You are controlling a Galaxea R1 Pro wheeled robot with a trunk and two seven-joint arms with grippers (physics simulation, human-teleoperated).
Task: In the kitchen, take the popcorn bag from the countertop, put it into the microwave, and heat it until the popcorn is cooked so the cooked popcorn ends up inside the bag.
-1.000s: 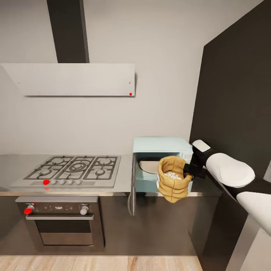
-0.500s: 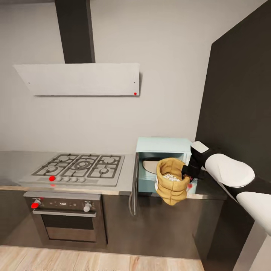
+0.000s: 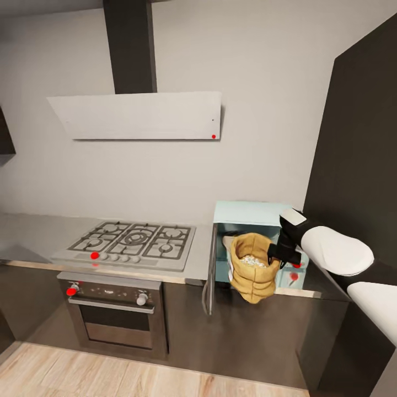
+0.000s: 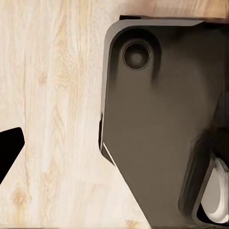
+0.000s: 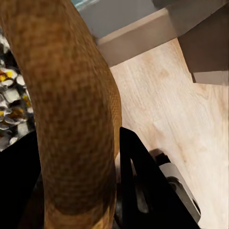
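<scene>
The tan popcorn bag [image 3: 252, 275] hangs in the air in front of the pale blue microwave [image 3: 251, 213], whose door [image 3: 209, 271] stands open to the left. Whitish popcorn [image 3: 253, 261] fills the bag's mouth. My right gripper [image 3: 272, 257] is shut on the bag's rolled rim at its right side. In the right wrist view the rim [image 5: 71, 95] runs between the black fingers [image 5: 138, 176], with kernels [image 5: 9, 102] beside it. The bag's lower part hangs past the front edge of the grey countertop [image 3: 33, 231]. A black fingertip [image 4: 7, 152] of my left gripper shows over the wooden floor.
A steel gas hob [image 3: 132, 242] sits left of the microwave, with a built-in oven [image 3: 113, 311] below and a white hood [image 3: 138, 114] above. A tall dark cabinet [image 3: 358, 154] stands at the right. The robot's dark base [image 4: 157, 119] rests on the wooden floor [image 3: 82, 375].
The camera has shifted, so the hob, hood and microwave sit further right in the picture and more floor and counter show at left. The bag stays in my right gripper before the microwave.
</scene>
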